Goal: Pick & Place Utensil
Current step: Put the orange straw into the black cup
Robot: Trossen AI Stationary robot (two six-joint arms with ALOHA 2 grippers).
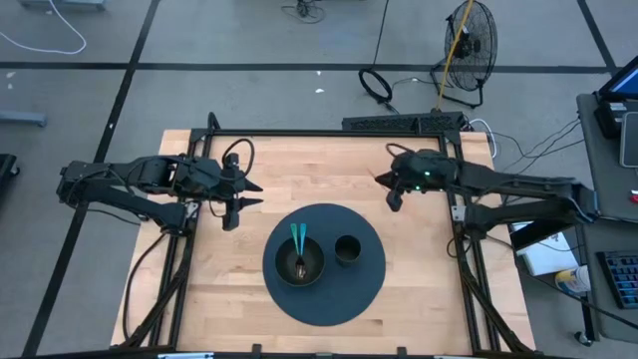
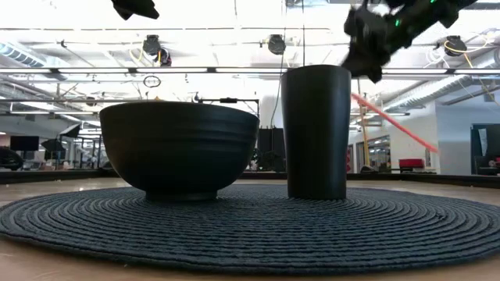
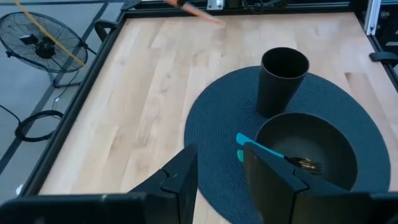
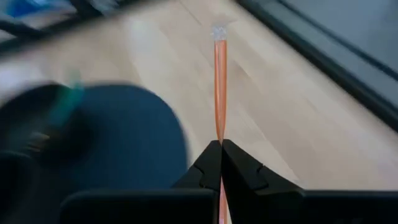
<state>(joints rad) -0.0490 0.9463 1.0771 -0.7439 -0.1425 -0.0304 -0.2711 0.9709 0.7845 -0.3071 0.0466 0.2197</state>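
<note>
Orange plastic utensil [image 4: 220,87] | pinched in the clenched right gripper [image 4: 221,149], raised over the table's far right; judged light, thin, slick, liable to pivot; best taken mid-handle | left gripper [image 3: 221,171] parted, nothing held, beside black bowl [image 3: 308,155]

Grey floor [image 1: 249,40], standing fan [image 1: 469,40]

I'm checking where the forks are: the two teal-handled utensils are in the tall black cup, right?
Not quite. The two teal-handled utensils are in the round black bowl, not the tall black cup beside it. The high view shows this.
</note>
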